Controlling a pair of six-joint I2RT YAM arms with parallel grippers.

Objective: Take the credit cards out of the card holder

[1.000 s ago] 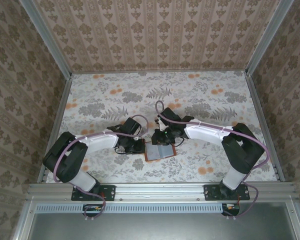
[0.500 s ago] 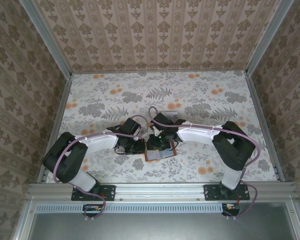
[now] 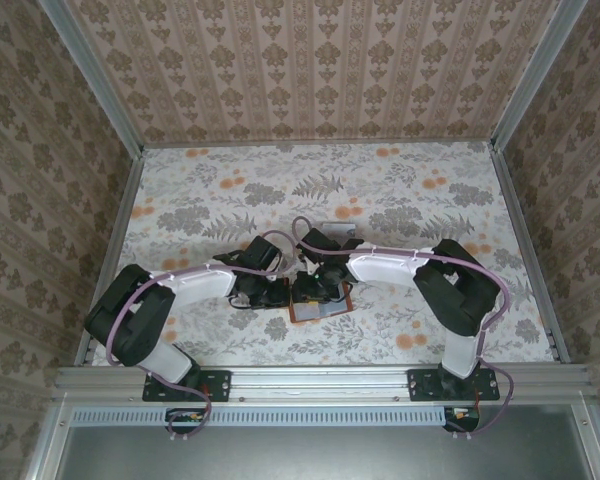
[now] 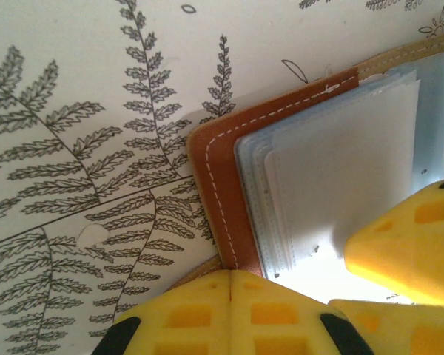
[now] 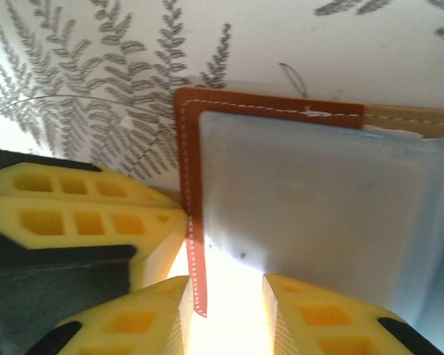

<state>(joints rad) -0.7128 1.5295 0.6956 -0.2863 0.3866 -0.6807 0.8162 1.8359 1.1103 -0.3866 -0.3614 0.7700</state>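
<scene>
On the table (image 3: 400, 190), the left hand (image 4: 229, 279), fingers together, sits at a corner of the open holder (image 4: 222, 163), while the right hand (image 5: 228, 288), fingers apart, straddles its stitched edge.

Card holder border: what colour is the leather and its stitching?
The card holder has reddish-brown leather with white stitching; clearest from the right wrist.
</scene>
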